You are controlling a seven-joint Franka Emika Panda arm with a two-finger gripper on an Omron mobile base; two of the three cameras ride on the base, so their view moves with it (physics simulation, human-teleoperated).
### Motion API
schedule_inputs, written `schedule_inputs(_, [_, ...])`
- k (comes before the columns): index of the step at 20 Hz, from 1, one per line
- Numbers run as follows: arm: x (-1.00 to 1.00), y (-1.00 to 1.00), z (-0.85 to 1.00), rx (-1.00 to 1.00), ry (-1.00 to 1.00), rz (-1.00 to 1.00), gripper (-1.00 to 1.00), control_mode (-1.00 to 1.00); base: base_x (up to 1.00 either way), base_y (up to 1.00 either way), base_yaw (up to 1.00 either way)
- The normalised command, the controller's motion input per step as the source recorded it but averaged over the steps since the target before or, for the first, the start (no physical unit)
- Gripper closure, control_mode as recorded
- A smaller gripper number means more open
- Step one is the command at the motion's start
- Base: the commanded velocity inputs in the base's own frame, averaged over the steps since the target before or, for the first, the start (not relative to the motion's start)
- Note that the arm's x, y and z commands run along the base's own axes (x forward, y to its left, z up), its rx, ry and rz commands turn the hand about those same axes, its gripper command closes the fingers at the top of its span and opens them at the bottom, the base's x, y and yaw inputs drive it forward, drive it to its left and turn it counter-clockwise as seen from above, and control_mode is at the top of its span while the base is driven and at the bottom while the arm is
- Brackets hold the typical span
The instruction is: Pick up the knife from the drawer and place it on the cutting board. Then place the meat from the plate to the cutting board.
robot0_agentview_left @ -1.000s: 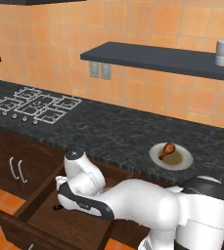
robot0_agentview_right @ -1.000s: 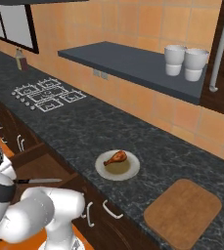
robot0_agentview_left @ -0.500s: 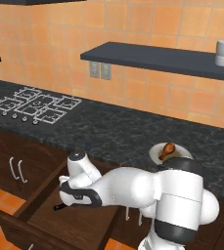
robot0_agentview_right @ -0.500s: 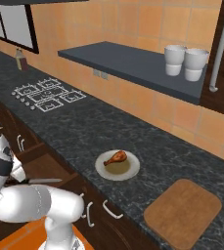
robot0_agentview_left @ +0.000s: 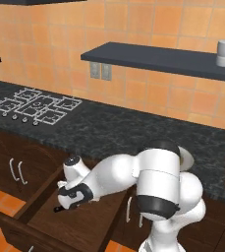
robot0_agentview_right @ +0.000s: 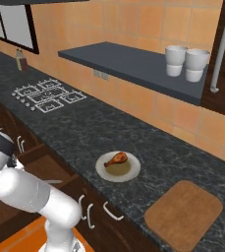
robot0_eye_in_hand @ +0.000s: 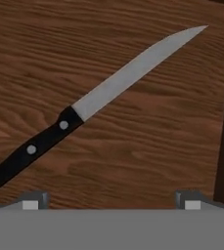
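Knife (robot0_eye_in_hand: 99, 100) lies flat on the drawer (robot0_eye_in_hand: 133, 156) floor, its long axis running from lower left to upper right of the hand view. We see the gripper (robot0_eye_in_hand: 111, 201) fully spread, empty, handle nearest its left fingertip.

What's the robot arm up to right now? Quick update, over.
Gripper open, over knife. Knife flat in drawer, not gripped. Nothing in the way.

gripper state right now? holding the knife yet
Gripper: open, jaws wide apart, holding nothing. It hangs over the knife, which lies flat on the drawer floor, not gripped.
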Motion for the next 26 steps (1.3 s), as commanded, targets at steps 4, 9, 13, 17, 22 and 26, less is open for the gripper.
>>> schedule_inputs(4, [0.24, 0.24, -0.23, -0.07, 0.02, 0.0, -1.0, -1.0, 0.0, 0.0, 0.0])
schedule_inputs(9, [0.27, 0.26, -0.28, -0.08, 0.0, 0.0, -1.0, -1.0, 0.0, 0.0, 0.0])
schedule_inputs(13, [0.3, 0.11, -0.13, -0.03, 0.0, 0.0, -1.0, -1.0, 0.0, 0.0, 0.0])
schedule_inputs(17, [0.18, 0.01, -0.45, -0.03, 0.0, 0.0, -1.0, -1.0, 0.0, 0.0, 0.0])
schedule_inputs(22, [0.2, 0.01, -0.63, 0.0, -0.06, 0.0, -1.0, -1.0, 0.0, 0.0, 0.0])
schedule_inputs(26, [0.09, 0.18, -0.7, 0.0, -0.15, 0.0, -1.0, -1.0, 0.0, 0.0, 0.0])
